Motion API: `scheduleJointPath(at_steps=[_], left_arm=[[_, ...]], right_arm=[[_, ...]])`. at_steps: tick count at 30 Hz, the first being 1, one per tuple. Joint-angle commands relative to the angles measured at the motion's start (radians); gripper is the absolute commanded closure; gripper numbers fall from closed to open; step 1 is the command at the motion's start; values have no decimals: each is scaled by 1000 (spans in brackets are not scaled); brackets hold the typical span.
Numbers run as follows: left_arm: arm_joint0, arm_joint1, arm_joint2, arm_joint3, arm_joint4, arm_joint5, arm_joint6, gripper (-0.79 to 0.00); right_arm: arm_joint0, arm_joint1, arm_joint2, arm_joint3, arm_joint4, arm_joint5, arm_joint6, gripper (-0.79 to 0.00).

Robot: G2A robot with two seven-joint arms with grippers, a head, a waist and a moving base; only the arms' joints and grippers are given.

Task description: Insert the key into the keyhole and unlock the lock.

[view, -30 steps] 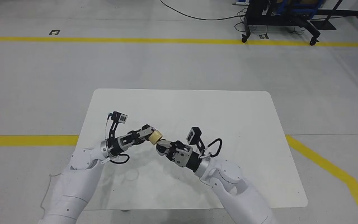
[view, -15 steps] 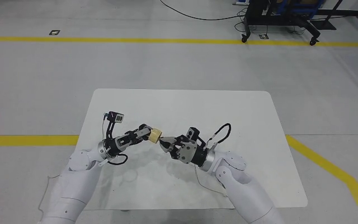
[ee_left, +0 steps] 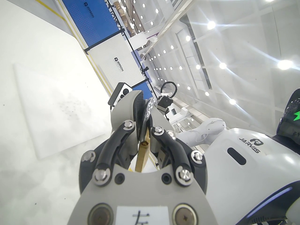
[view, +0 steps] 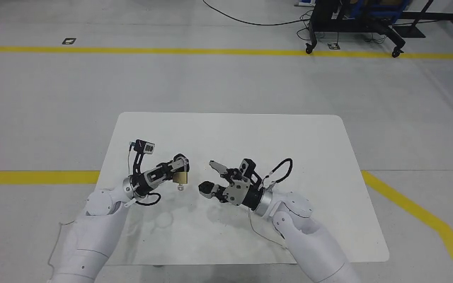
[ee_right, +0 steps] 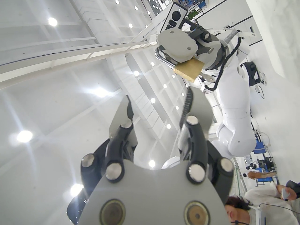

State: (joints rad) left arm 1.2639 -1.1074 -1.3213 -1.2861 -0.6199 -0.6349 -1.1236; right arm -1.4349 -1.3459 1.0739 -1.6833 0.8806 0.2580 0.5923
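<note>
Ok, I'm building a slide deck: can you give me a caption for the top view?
Left hand holds the brass padlock above the white table; the open right hand faces it, apart.

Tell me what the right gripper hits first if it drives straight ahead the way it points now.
Probably the brass block-shaped padlock held in the left gripper: the open right gripper points at it across a gap. Depth is unclear, so it might pass just beside.

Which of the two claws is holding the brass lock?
The left claw: it is shut on the brass lock. The right claw is open and empty, a short way off from the lock.
</note>
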Motion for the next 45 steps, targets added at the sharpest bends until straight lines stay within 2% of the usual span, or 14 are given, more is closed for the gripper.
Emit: scheduleJointPath(at_steps=[1, 6, 9, 12, 15, 18, 21, 27, 30, 38, 45], left_arm=[[-1, 0, 1, 2, 0, 3, 1, 0], [-3, 1, 0, 5, 4, 9, 8, 0], [-2, 2, -2, 5, 32, 7, 30, 0], [-1, 3, -4, -1, 101, 19, 89, 0], [-5, 2, 9, -43, 252, 75, 196, 0], [-11, -1, 48, -122, 446, 173, 311, 0], [-23, -9, 108, -206, 648, 313, 418, 0], [-107, -30, 242, -266, 851, 625, 445, 0], [-152, -44, 302, -271, 893, 718, 433, 0], [-232, -81, 424, -222, 915, 798, 426, 0], [-297, -123, 509, -153, 895, 791, 492, 0]], right_arm=[[-3, 2, 1, -4, -20, -15, 2, -785], [-22, 9, 13, -29, -73, -70, 1, -785], [-42, 14, 35, -61, -152, -150, -36, -785], [-81, 26, 87, -112, -260, -235, -81, -785], [-155, 39, 151, -190, -390, -311, -151, -785], [-246, 50, 232, -272, -411, -352, -196, -785], [-246, 50, 232, -272, -411, -352, -196, -785], [-246, 50, 232, -272, -411, -352, -196, -785], [-246, 50, 232, -272, -411, -352, -196, -785], [-246, 50, 232, -272, -411, -352, -196, -785], [-246, 50, 232, -272, -411, -352, -196, -785]])
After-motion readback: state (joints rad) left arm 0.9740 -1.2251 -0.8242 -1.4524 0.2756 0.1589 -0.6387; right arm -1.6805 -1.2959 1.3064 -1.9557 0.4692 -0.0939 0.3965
